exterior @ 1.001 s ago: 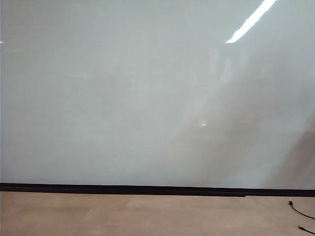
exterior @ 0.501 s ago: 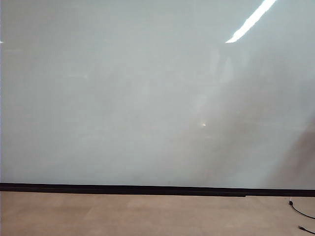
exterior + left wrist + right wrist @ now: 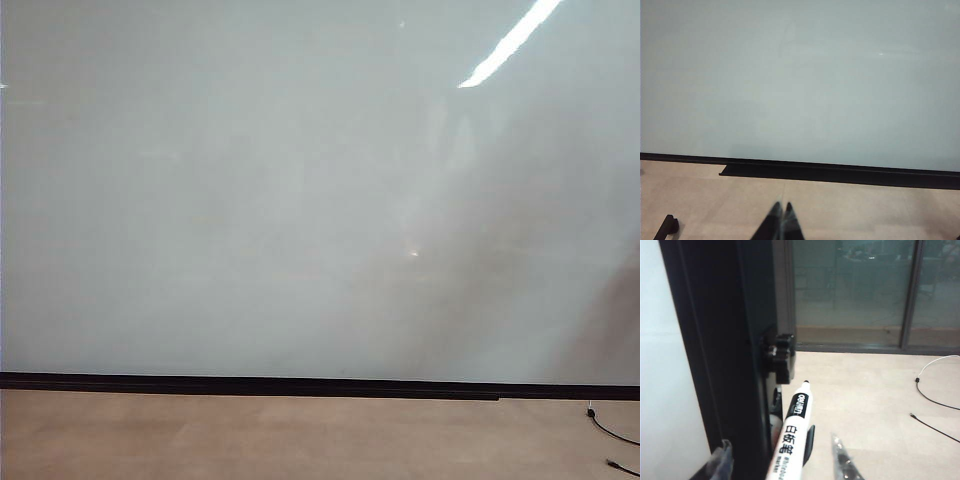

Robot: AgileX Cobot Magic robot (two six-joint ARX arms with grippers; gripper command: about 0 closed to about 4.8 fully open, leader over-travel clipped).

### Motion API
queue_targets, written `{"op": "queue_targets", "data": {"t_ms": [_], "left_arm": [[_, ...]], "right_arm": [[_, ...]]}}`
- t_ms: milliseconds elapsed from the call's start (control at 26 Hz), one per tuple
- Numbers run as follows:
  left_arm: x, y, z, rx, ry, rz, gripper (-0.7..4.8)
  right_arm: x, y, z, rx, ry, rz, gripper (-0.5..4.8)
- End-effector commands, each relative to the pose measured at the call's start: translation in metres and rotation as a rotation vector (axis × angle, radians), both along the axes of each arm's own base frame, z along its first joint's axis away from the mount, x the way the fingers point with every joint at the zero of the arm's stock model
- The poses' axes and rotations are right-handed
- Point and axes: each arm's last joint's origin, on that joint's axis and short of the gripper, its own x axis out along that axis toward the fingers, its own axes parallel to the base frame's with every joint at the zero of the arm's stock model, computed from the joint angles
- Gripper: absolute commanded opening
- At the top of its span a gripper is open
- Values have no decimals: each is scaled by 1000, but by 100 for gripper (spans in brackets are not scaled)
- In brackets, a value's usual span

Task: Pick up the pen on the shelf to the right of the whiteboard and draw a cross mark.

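Beside the whiteboard's (image 3: 660, 365) black frame, the right gripper's (image 3: 785, 465) fingers straddle the pen (image 3: 790, 435), contact unclear, its lower end cut off. Left gripper (image 3: 781, 220) fingers pressed together, facing the whiteboard.

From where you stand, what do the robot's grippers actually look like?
Only the fingertips show. The left gripper ends in two slim black pointed fingers with a greyish sheen. The right gripper has fingers covered in clear, glossy, translucent film. No arm appears in the exterior view.
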Motion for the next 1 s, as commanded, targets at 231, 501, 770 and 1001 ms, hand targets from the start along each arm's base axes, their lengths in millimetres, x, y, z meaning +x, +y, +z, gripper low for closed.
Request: {"op": "queue_targets", "data": {"t_ms": [231, 501, 770, 1001], "left_arm": [[0, 0, 1, 4, -7, -4, -5], [0, 0, 1, 4, -7, -4, -4], [0, 0, 1, 4, -7, -4, -4], [0, 0, 1, 4, -7, -4, -4]], "right_arm": [[1, -1, 2, -42, -18, 3, 259], [4, -1, -4, -25, -2, 7, 241], [4, -1, -6, -24, 1, 6, 236], [4, -1, -6, -26, 0, 17, 221]]}}
